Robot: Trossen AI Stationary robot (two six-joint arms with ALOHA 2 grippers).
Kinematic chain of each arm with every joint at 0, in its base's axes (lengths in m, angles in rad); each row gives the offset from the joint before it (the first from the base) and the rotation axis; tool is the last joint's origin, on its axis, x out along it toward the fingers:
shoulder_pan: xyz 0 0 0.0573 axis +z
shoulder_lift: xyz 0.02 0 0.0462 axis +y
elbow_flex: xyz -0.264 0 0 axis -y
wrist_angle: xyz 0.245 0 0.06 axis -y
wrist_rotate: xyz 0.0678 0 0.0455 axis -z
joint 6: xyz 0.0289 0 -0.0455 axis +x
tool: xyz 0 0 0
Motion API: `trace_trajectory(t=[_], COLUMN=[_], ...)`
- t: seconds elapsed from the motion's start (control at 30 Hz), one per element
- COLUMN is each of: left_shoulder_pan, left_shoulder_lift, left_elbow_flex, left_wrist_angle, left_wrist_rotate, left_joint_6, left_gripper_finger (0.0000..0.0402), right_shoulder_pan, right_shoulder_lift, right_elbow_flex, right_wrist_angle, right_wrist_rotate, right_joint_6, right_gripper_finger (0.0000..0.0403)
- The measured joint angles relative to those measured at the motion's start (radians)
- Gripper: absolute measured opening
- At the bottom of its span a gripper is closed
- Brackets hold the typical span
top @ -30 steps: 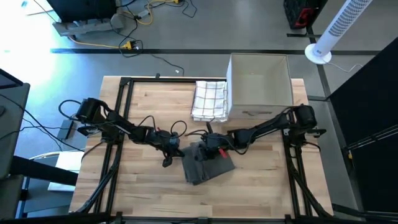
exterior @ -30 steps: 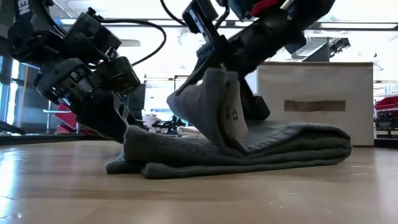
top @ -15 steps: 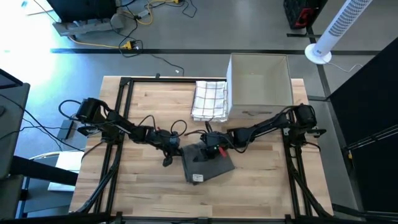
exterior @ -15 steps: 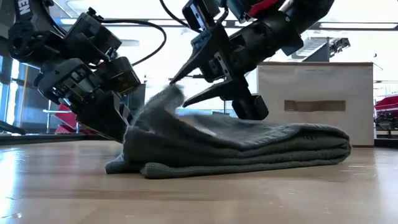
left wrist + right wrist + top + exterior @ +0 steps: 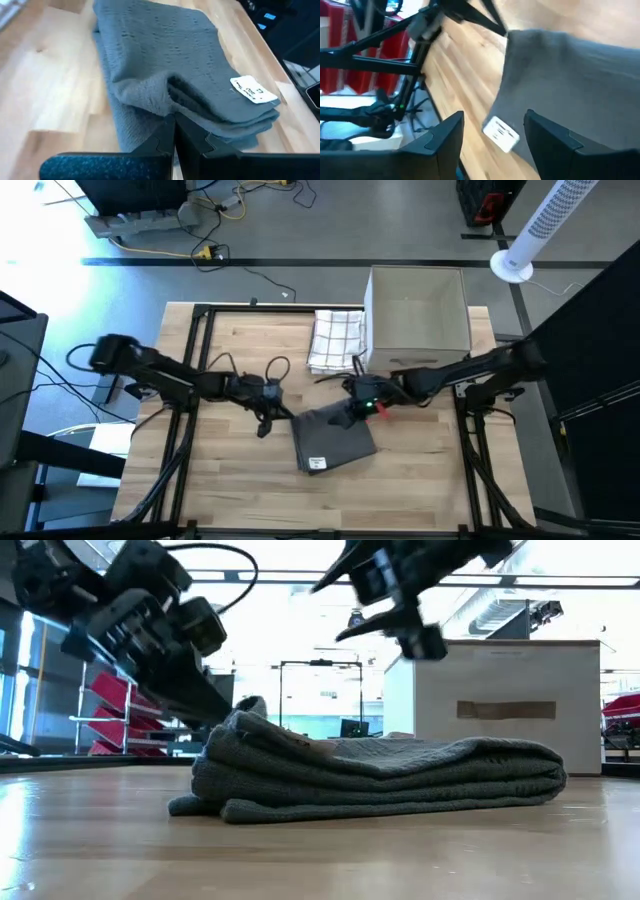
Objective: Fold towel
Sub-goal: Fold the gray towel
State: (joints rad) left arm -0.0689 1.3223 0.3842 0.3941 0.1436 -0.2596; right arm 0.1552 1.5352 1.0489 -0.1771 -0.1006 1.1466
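Observation:
A grey towel point(image 5: 335, 442) lies folded in several layers on the wooden table, with a white label point(image 5: 252, 90) on top near its near edge. My left gripper point(image 5: 174, 125) is shut, and its tips are at the towel's left edge, by a raised fold point(image 5: 248, 706). My right gripper point(image 5: 492, 117) hangs open above the towel's far part point(image 5: 352, 408), clear of the cloth, with nothing between its fingers. My left gripper brings its shut fingertips point(image 5: 172, 120) slanting down from the table's left to the upper fold at the towel's left edge point(image 5: 150, 97). I cannot tell whether they touch the cloth. The towel lies flat on the table.
A pale box point(image 5: 418, 315) stands at the far right of the table. A white checked cloth point(image 5: 337, 340) lies folded beside it. Bare wood point(image 5: 240, 480) stretches near and to the left of the towel.
My right gripper opened and let go of the towel flap it held up. The flap fell flat onto the stack, and the label now faces up. The right gripper then rose and drew back toward the far right. My left gripper lifted and pulled slightly toward the left.

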Motion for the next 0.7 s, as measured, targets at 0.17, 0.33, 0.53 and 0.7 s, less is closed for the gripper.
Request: trace_trajectory(t=[0.17, 0.33, 0.53, 0.7], left_shoulder_pan=[0.011, 0.026, 0.081, 0.153], left_shoulder_lift=[-0.183, -0.193, -0.017, 0.147], left_elbow_flex=[0.000, 0.000, 0.000, -0.001], left_wrist_angle=[-0.146, -0.121, -0.010, 0.160], left_wrist_rotate=[-0.041, -0.053, 0.057, 0.058], left_joint_6=[0.009, 0.064, 0.098, 0.063], left_gripper_finger=[0.0000, 0.0000, 0.0000, 0.0000], right_shoulder_pan=[0.063, 0.140, 0.183, 0.202], right_shoulder_lift=[-0.095, -0.080, 0.041, 0.143], right_elbow_flex=[0.000, 0.000, 0.000, 0.000], right_wrist_angle=[-0.191, -0.359, -0.365, -0.315], right_wrist_rotate=[0.009, 0.027, 0.012, -0.046], right_joint_6=[0.038, 0.057, 0.057, 0.052], right_gripper_finger=[0.0174, 0.0141, 0.0021, 0.0006])
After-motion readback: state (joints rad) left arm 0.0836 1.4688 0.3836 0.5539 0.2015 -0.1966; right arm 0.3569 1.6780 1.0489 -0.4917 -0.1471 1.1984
